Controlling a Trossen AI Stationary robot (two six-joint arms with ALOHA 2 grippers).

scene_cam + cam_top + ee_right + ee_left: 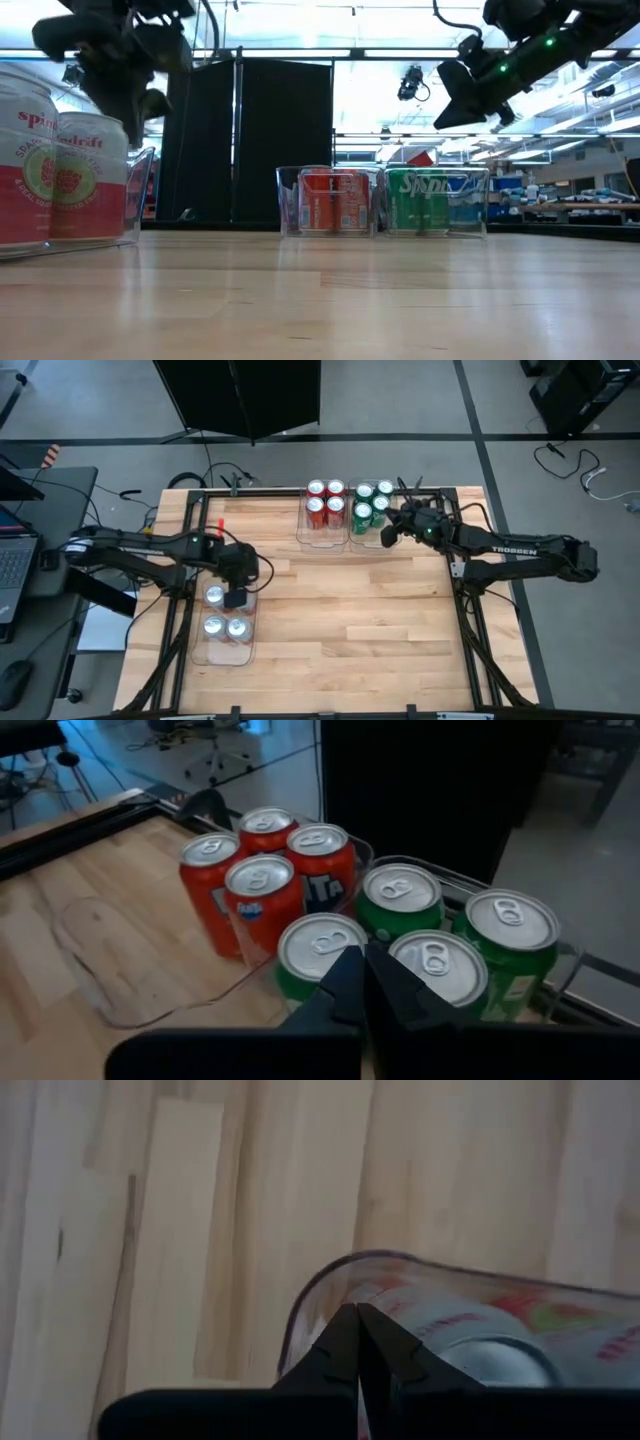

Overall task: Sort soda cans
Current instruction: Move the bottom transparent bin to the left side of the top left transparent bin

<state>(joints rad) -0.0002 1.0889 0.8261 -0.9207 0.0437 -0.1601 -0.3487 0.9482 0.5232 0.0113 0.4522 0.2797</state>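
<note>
1. the red cans (325,503) stand four together in a clear bin (322,539) at the far edge of the table (360,610), and the four green cans (371,503) stand in a second clear bin (364,542) touching it on the right side.
2. three silver cans (224,618) show in a third bin (222,656) near the table's left front; a fourth may sit under the left arm's wrist, but that spot is hidden.
3. the left gripper (357,1342) is at the far end of that third bin, fingers pressed together on the thin rim of its wall.
4. the right gripper (362,982) hangs above the green cans, tips closed to a point and empty.
5. no loose can lies on the bare wood in any view, so the sorting looks finished or at its last step: every can seen is grouped by colour in its own bin.
6. the likely next move is for the left arm to shift the third bin back and right toward the other bins while the right arm stays about where it is; the care needed is not to clip a can top or a bin wall on the way, since both sets of fingers sit close to them.
</note>
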